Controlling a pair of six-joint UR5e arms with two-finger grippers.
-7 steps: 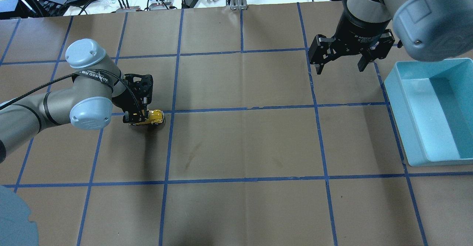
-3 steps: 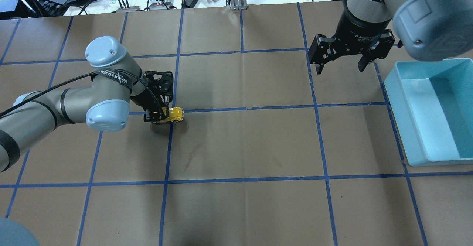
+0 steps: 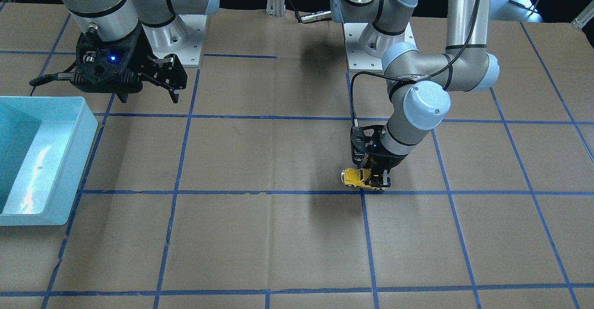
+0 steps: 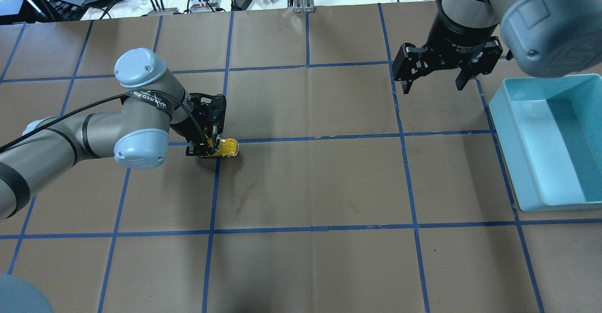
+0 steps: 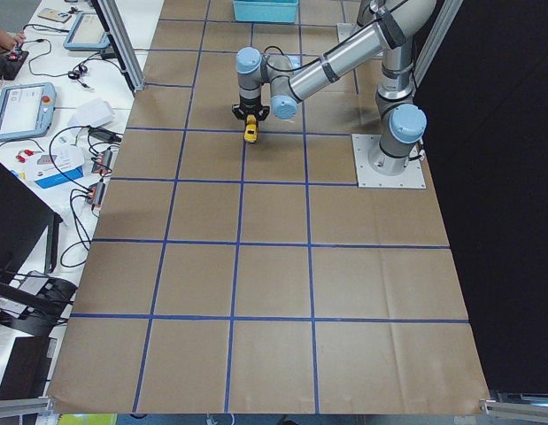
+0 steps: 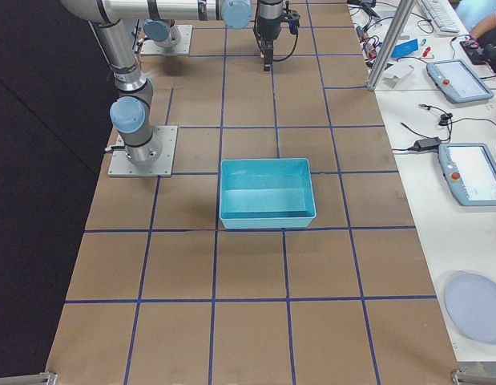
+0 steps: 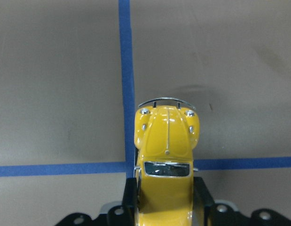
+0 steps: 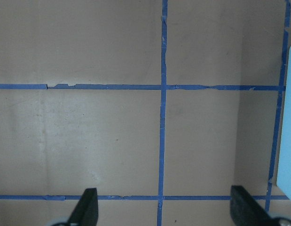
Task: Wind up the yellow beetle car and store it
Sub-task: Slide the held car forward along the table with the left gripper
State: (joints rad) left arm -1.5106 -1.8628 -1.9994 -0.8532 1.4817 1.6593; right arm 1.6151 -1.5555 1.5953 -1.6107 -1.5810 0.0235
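Displacement is recorded on the left arm. Compared with one second ago, the left gripper (image 4: 203, 150) and the yellow beetle car (image 4: 227, 147) clamped in it sit further toward the middle of the desk (image 4: 310, 186). The car was left of a lengthwise strip of blue tape (image 4: 214, 186) and is now across it. Most of that shift was already made 0.4 s ago. We find no change at the right gripper (image 4: 432, 85), which hangs wide apart and empty, near the light blue bin (image 4: 515, 153).

The car is glossy yellow with a rounded hood, a dark windscreen, a thin chrome front bumper and small silver headlights. We note it is gripped by its rear flanks, nose pointing away from the gripper, over a crossing of the tape. We cannot tell whether its wheels touch the desk.
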